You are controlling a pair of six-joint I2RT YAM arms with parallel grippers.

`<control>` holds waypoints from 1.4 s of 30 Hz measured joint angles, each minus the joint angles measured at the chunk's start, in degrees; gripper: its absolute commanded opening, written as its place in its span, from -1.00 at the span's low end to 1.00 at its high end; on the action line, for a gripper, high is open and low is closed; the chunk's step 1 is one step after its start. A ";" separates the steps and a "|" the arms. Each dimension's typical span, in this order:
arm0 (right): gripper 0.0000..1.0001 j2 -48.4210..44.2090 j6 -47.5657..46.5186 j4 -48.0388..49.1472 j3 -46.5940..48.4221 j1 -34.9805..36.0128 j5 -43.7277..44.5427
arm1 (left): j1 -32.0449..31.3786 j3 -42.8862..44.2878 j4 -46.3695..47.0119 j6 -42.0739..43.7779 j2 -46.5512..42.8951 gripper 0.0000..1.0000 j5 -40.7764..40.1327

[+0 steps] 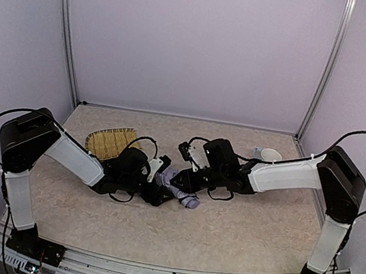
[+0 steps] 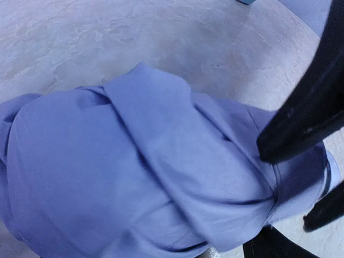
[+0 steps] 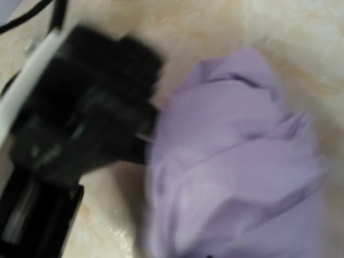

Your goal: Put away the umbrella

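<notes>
The umbrella (image 1: pixel 184 196) is a folded bundle of pale lavender fabric lying on the table's middle, between both arms. My left gripper (image 1: pixel 161 190) is at its left end. In the left wrist view the fabric (image 2: pixel 140 172) fills the frame and hides my own fingers. My right gripper (image 1: pixel 187 180) is on the bundle from behind. Its two black fingers (image 2: pixel 303 123) show in the left wrist view, spread apart by the fabric. In the blurred right wrist view the bundle (image 3: pixel 236 161) fills the right side, and the left gripper's black body (image 3: pixel 80 113) touches its left end.
A woven bamboo tray (image 1: pixel 108 141) lies at the back left, just behind the left arm. A small white object (image 1: pixel 268 154) lies at the back right by the wall. Lavender walls and metal posts close in the table on three sides.
</notes>
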 measured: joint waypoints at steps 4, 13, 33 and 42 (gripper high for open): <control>-0.46 0.00 -0.85 -1.97 0.02 2.84 4.09 | 1.68 -0.35 0.44 -2.14 -0.02 0.69 2.43; -0.32 -0.20 -2.73 -8.79 2.36 4.26 7.13 | 6.71 -6.88 -3.82 -6.60 -7.82 0.69 0.09; -0.14 -45.75 -6.75 -19.76 -15.04 -28.11 21.31 | 8.39 22.08 -18.82 1.05 10.01 0.67 -4.68; 0.05 -48.68 -6.58 -16.55 -24.61 -46.25 13.94 | 8.66 33.81 -25.62 4.81 16.11 0.74 -6.27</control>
